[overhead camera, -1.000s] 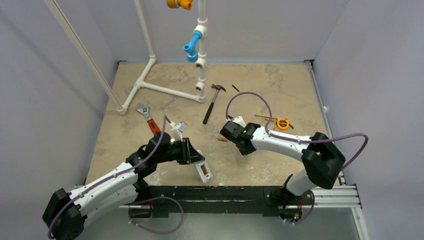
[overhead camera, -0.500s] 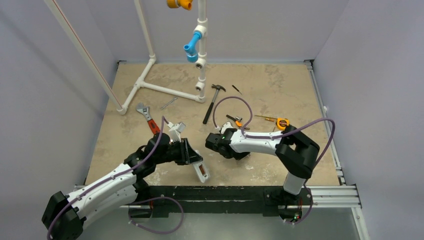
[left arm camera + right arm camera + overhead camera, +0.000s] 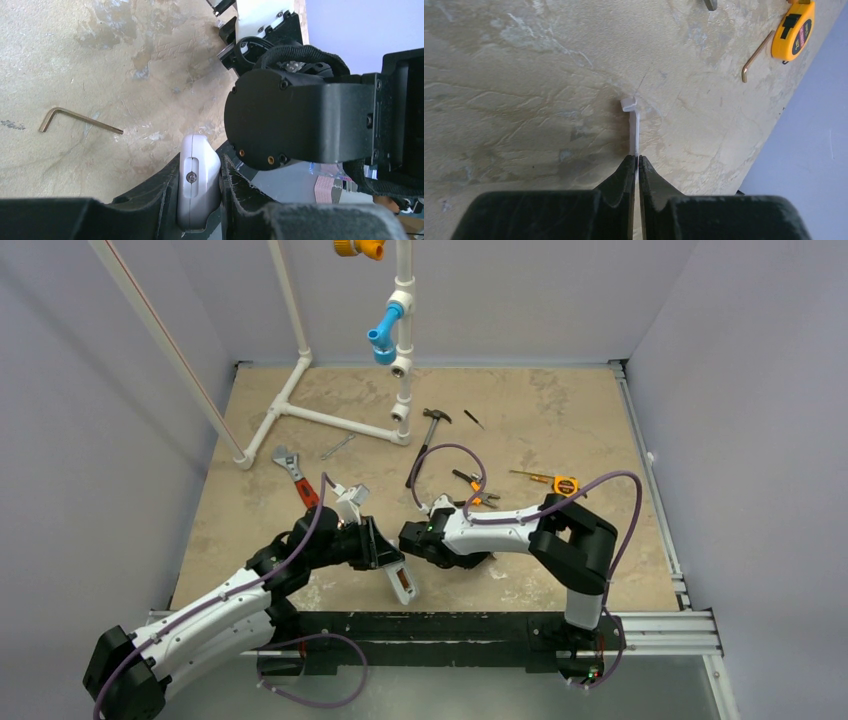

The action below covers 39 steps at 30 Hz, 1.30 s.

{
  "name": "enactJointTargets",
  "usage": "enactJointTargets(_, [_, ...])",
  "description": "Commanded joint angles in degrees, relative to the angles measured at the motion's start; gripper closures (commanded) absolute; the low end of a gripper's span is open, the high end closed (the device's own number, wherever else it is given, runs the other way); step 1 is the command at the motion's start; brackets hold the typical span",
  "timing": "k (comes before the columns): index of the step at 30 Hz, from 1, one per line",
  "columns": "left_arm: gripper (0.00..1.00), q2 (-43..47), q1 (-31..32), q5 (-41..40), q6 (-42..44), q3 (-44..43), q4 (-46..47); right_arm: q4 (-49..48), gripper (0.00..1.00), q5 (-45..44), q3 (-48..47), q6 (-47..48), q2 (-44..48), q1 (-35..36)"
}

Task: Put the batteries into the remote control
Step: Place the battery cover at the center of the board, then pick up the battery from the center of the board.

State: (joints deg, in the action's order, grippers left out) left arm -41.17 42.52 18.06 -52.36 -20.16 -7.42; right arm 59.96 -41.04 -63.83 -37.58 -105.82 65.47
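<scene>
**Right now: left claw gripping the remote, right claw pinching a thin white piece**

Down near the arm bases, the left claw (image 3: 200, 160) is clamping the remote control (image 3: 197, 187) by one end, with a finger pressing the white casing on each side. Seen from above, the handset is sticking out past the claw toward the near edge of the counter (image 3: 560, 410). It is lying at a slant with its recess facing the overhead camera. The empty battery compartment is showing there as an orange strip inside the white body.

The right claw (image 3: 635, 159) is pinching a thin white piece (image 3: 634, 131), seen edge-on, with a small tab at its far end. The jaws are sitting almost together around it, and I cannot tell what the piece is. In the top view this claw is hovering just beside the remote, on its right. In the left wrist view, the black body of the right arm (image 3: 300, 120) is filling the space next to the handset.

Farther out, a yellow tape measure (image 3: 796, 30) and a hex key (image 3: 756, 56) are lying near each other. A hammer (image 3: 428, 438), a red-handled wrench (image 3: 295, 478) and a white pipe frame (image 3: 330, 420) are sitting toward the back of the counter.
</scene>
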Motion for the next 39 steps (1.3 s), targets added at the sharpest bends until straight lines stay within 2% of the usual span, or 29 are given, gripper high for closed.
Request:
enactJointTargets(1, [1.0, 0.76, 0.21, -0.27, 0.38, -0.95, 1.26, -1.7, 0.93, 0.91, -1.72, -1.36, 0.44, 0.94])
enactJointTargets(8, [1.0, 0.65, 0.19, -0.38, 0.37, -0.9, 1.13, -4.74, 0.73, 3.1, -0.66, -0.78, 2.69, 1.24])
enactJointTargets(14, [1.0, 1.35, 0.19, -0.63, 0.25, -0.61, 0.66, -11.88, 0.63, 8.07, 1.7, 2.26, 11.1, 0.74])
enactJointTargets(19, [1.0, 3.05, 0.19, -1.5, 0.32, -0.45, -0.88, -23.11, 0.62, 18.5, 5.36, 8.32, 19.37, -5.96])
enactJointTargets(23, [1.0, 4.15, 0.19, -2.06, 0.33, -0.43, -1.34, -33.07, 0.59, 28.21, 7.96, 20.09, 22.53, -11.88])
enactJointTargets(29, [1.0, 3.97, 0.2, -1.35, 0.54, -0.71, -1.28, -36.85, 0.61, 43.44, 5.32, 36.35, 16.11, -17.21])
enactJointTargets(33, [1.0, 4.48, 0.15, -0.29, 0.93, -0.74, -1.24, -38.48, 0.62, 44.87, 4.15, 42.89, 12.8, -17.89])
enactJointTargets(39, [1.0, 4.72, 0.22, 0.03, 1.41, -1.05, -1.84, -40.92, 0.62, 44.9, 3.05, 44.83, 10.14, -19.35])
